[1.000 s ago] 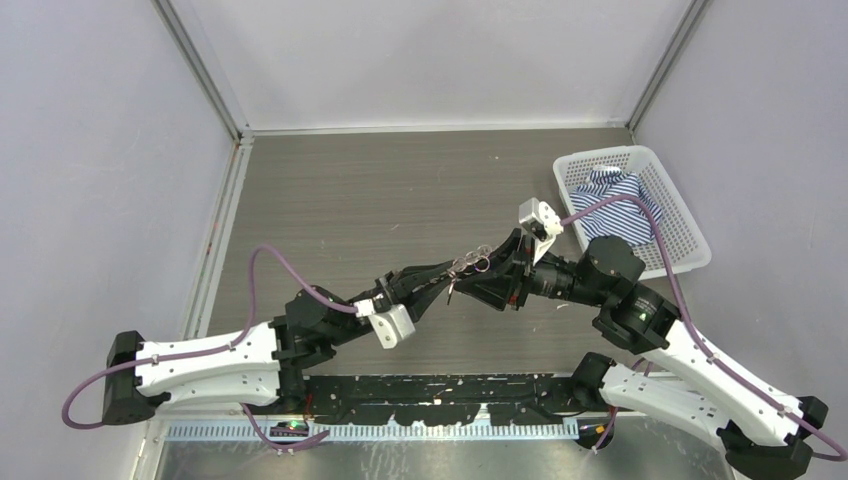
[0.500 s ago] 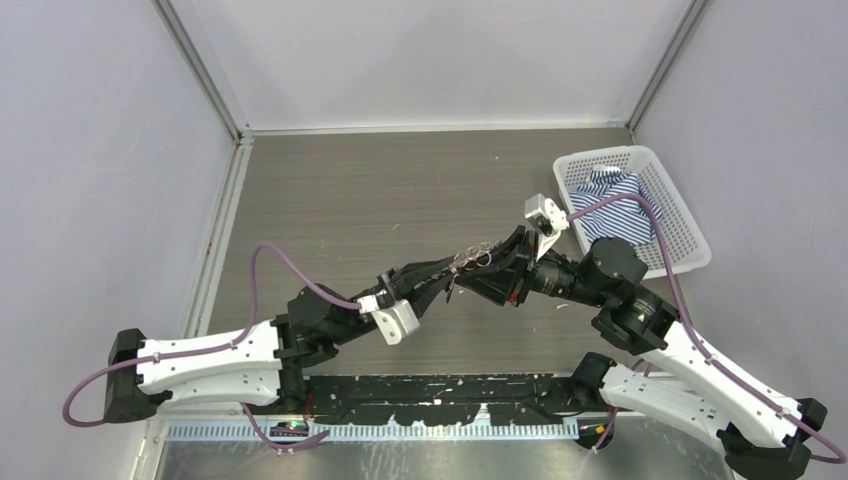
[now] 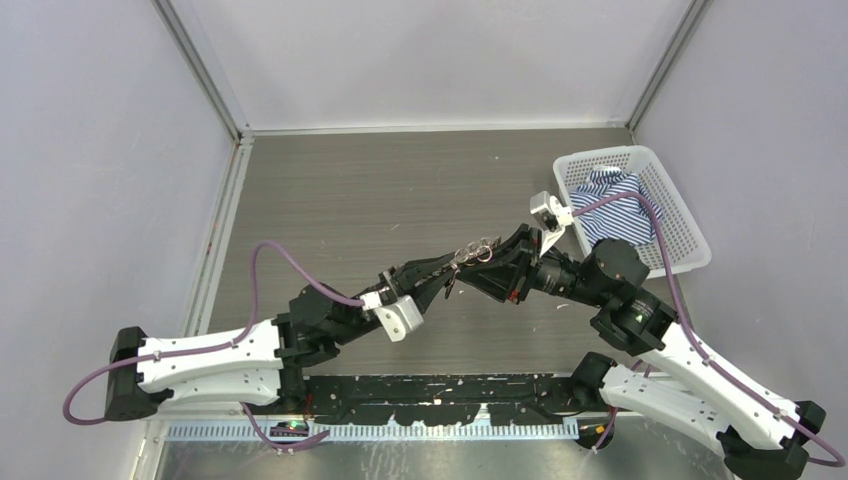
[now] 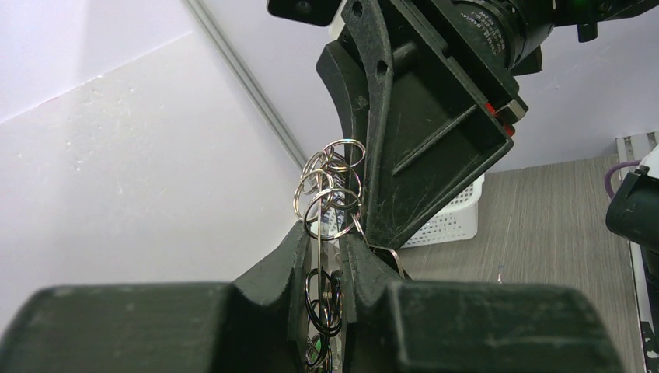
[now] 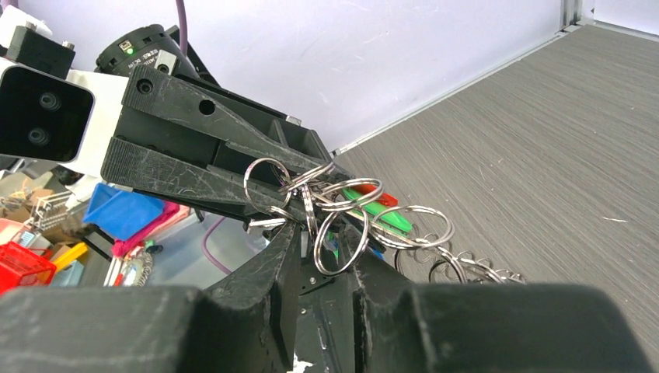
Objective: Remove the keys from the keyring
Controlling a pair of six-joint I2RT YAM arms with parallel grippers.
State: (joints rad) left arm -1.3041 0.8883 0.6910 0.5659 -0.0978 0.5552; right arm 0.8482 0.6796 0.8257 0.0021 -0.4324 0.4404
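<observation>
The keyring (image 3: 475, 250), a bunch of linked silver split rings, hangs in mid-air between my two grippers over the table's middle. My left gripper (image 3: 452, 270) is shut on it: in the left wrist view its jaws (image 4: 322, 249) pinch thin rings (image 4: 330, 186), with dark rings in the gap. My right gripper (image 3: 490, 262) faces it from the right. In the right wrist view its jaws (image 5: 320, 249) stand apart around one silver ring (image 5: 336, 241). A green-headed key (image 5: 381, 211) and a red-headed key (image 5: 382, 199) lie among the rings. More rings (image 5: 466, 268) trail lower right.
A white mesh basket (image 3: 690, 250) holding a striped blue shirt (image 3: 615, 205) sits at the right, also seen as a white basket (image 4: 455, 221) behind the right gripper. Grey walls close off the back and sides. Coloured bins (image 5: 124, 214) lie beyond the table's near edge.
The right gripper's jaws have narrowed around a ring. Both grippers and the keyring have drifted slightly toward the far side, and the right wrist has turned a little.
</observation>
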